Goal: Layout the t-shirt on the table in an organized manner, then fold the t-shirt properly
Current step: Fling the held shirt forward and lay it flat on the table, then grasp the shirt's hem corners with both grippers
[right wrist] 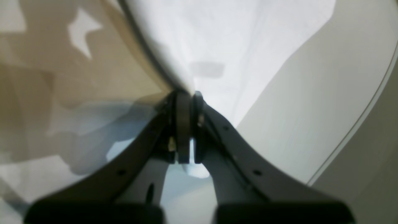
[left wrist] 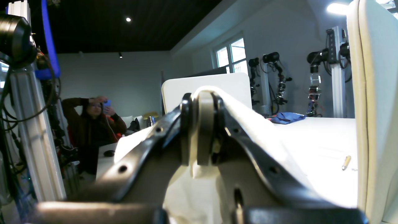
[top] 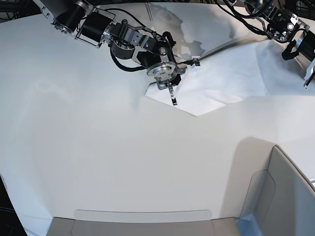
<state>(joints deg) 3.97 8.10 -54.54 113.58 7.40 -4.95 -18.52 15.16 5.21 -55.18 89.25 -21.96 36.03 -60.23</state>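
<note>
The white t-shirt (top: 236, 73) lies stretched across the far side of the white table (top: 98, 147). My right gripper (top: 173, 101) is shut on the shirt's left edge. In the right wrist view its fingertips (right wrist: 183, 102) pinch white fabric (right wrist: 224, 46), and shadows of the arm show on the table on the left. My left gripper (top: 308, 81) is at the shirt's right edge. In the left wrist view it (left wrist: 202, 102) is shut on white cloth (left wrist: 248, 118) that drapes over one finger.
A grey-white bin (top: 283, 191) stands at the near right corner, and its wall (left wrist: 373, 109) fills the right of the left wrist view. A small pen-like item (left wrist: 346, 162) lies on the table. A seated person (left wrist: 93, 121), a blue cloth (left wrist: 287, 117) and other robot arms (left wrist: 314, 81) are beyond.
</note>
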